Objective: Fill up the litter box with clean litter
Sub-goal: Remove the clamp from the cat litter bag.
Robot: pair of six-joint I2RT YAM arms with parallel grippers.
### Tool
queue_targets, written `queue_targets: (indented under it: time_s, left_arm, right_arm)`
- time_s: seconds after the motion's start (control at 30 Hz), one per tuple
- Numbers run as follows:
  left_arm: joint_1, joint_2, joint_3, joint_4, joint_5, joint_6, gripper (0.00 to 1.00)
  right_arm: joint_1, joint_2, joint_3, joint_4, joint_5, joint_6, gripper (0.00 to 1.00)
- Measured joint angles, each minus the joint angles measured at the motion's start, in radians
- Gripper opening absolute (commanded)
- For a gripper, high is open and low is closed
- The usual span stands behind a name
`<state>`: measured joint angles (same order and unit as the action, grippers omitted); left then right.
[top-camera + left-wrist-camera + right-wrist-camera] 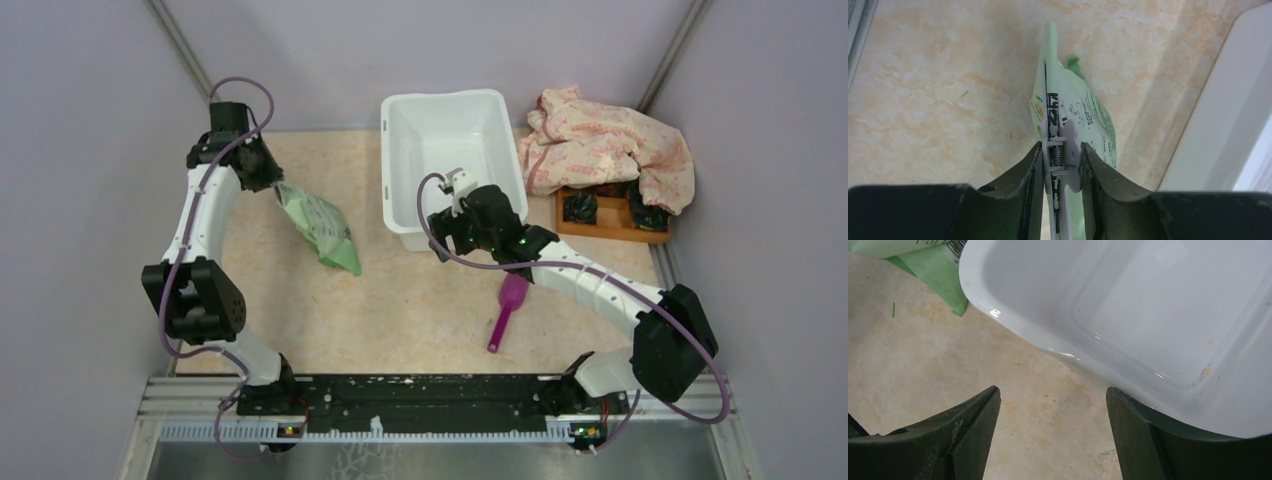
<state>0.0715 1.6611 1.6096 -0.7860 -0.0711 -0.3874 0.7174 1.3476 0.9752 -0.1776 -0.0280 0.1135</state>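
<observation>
The litter box (388,170), a white tub, stands at the back centre and its inside is bare (1148,315); its wall also shows in the left wrist view (1233,110). No pile of clean litter is in view; only a stray green fleck (964,93) lies on the table. A green-and-white printed bag (320,225) lies left of the box. My left gripper (268,178) is shut on a pale spring clip (1063,150) at the bag's (1088,115) top edge. My right gripper (442,232) is open and empty over the box's near-left corner (1053,395).
A magenta scoop (508,310) lies on the table near the right arm. A crumpled pink-patterned cloth (600,145) partly covers a small wooden tray (610,215) right of the box. Grey walls close in the back and both sides.
</observation>
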Motion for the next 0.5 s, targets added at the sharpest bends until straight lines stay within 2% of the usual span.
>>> queue_targets:
  time_s: [0.1, 0.17, 0.27, 0.33, 0.37, 0.5]
  left_arm:
    - [0.0, -0.008, -0.004, 0.0, 0.0, 0.019, 0.14]
    - [0.0, -0.011, -0.01, 0.005, 0.002, 0.034, 0.34]
    - [0.0, -0.035, -0.046, 0.033, 0.007, 0.058, 0.59]
    - [0.001, -0.067, -0.077, 0.05, 0.009, 0.076, 0.89]
    - [0.001, -0.082, -0.088, 0.055, 0.009, 0.084, 0.97]
    - [0.001, -0.133, -0.094, 0.081, 0.001, 0.106, 0.98]
  right_arm:
    - [0.0, 0.004, 0.0, 0.0, 0.0, 0.0, 0.78]
    - [0.0, 0.006, 0.0, -0.001, -0.002, 0.0, 0.78]
    - [0.0, 0.01, 0.0, -0.002, -0.002, 0.0, 0.78]
    - [0.0, 0.015, 0.0, -0.002, -0.004, 0.0, 0.8]
    - [0.001, 0.018, 0.0, -0.003, -0.006, 0.0, 0.8]
    - [0.001, 0.024, 0.0, -0.009, -0.011, 0.0, 0.82]
